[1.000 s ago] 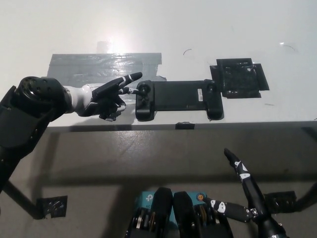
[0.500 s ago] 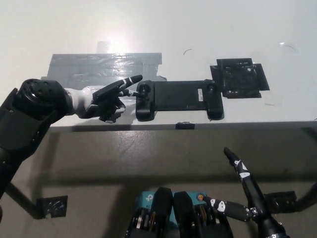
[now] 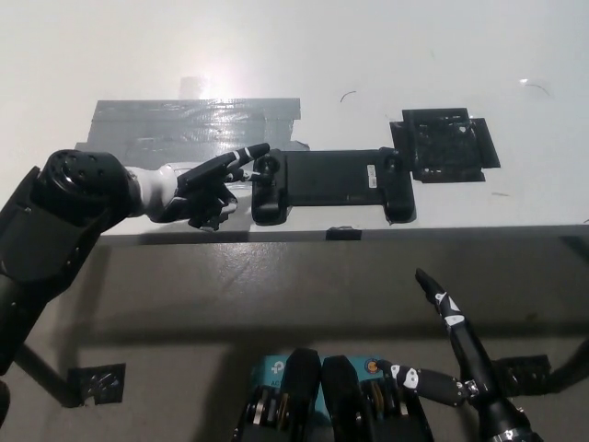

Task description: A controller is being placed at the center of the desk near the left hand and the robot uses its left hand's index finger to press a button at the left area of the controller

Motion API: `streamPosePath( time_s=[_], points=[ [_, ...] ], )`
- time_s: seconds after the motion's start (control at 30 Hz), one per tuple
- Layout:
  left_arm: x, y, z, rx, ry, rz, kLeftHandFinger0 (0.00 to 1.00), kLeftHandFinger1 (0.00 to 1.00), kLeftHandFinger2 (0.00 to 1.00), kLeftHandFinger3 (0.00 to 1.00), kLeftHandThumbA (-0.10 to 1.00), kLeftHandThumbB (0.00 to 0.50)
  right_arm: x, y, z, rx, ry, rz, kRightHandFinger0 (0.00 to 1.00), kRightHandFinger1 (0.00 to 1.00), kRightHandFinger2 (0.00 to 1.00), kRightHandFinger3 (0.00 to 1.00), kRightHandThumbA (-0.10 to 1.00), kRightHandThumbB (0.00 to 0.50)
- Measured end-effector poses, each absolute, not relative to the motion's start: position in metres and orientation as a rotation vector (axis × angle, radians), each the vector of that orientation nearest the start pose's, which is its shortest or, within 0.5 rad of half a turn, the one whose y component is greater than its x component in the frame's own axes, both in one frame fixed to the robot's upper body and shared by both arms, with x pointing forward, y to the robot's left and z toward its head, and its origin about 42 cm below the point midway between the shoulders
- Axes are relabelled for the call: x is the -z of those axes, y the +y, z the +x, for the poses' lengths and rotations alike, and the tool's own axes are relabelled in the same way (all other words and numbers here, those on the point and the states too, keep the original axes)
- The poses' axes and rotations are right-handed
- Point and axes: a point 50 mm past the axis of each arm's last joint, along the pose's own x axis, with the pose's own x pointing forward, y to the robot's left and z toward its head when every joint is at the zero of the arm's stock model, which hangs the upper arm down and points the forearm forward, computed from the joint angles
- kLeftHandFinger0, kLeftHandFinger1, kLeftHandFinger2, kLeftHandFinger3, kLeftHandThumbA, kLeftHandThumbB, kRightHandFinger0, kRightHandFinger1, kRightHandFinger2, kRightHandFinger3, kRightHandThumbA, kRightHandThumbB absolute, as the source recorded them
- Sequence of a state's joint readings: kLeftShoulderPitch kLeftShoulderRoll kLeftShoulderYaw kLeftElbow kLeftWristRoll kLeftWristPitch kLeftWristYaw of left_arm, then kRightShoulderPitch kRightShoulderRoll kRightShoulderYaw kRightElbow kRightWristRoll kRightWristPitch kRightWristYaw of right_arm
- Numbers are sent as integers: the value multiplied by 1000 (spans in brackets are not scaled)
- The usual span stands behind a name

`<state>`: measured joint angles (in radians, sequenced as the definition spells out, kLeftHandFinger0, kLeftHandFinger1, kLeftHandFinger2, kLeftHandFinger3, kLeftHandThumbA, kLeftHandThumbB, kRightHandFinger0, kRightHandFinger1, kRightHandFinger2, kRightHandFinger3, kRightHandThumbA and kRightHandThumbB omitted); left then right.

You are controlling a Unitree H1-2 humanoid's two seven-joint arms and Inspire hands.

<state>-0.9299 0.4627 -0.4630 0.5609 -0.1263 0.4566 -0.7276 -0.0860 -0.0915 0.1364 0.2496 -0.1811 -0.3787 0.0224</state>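
White table (image 3: 368, 55), glossy, with a bright glare spot above the grey tape patch (image 3: 193, 124). Right of the tape, a black square pad (image 3: 444, 145); between them, higher up, a small dark curl mark (image 3: 348, 95). Below the table edge, grey-brown floor (image 3: 276, 285) crossed by dark shadow bands. Black bracket (image 3: 95, 382) on the floor, well below the tape.

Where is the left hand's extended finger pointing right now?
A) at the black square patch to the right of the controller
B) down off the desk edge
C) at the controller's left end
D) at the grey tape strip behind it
C: the left hand stretches one finger toward the left end of the controller, its tip right by the thumbstick there.
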Motion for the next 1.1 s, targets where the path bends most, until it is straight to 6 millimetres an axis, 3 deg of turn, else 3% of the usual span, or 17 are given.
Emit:
streamPosePath(
  time_s=[0.17,0.23,0.53,0.7,0.97,1.1],
  points=[
    [-265,228,513,820,396,529,0,0,160,1000,1000,471,-74,-195,303,-232,-216,-265,1000,1000,1000,1000,1000,215],
    [-263,229,512,818,397,518,0,3,252,1000,1000,489,-74,-196,303,-232,-216,-266,1000,1000,1000,1000,1000,217],
    [-261,231,511,815,395,511,0,11,286,1000,1000,447,-75,-196,303,-232,-218,-267,1000,1000,1000,1000,1000,216],
    [-258,232,509,814,393,503,20,70,336,1000,1000,435,-75,-196,303,-232,-218,-267,1000,1000,1000,1000,1000,217],
    [-251,235,506,809,390,474,0,49,306,1000,1000,435,-77,-196,305,-233,-224,-268,1000,1000,1000,1000,1000,213],
    [-246,235,504,809,390,456,0,0,237,1000,1000,439,-77,-196,305,-233,-225,-268,1000,1000,1000,1000,1000,215]
  ],
)
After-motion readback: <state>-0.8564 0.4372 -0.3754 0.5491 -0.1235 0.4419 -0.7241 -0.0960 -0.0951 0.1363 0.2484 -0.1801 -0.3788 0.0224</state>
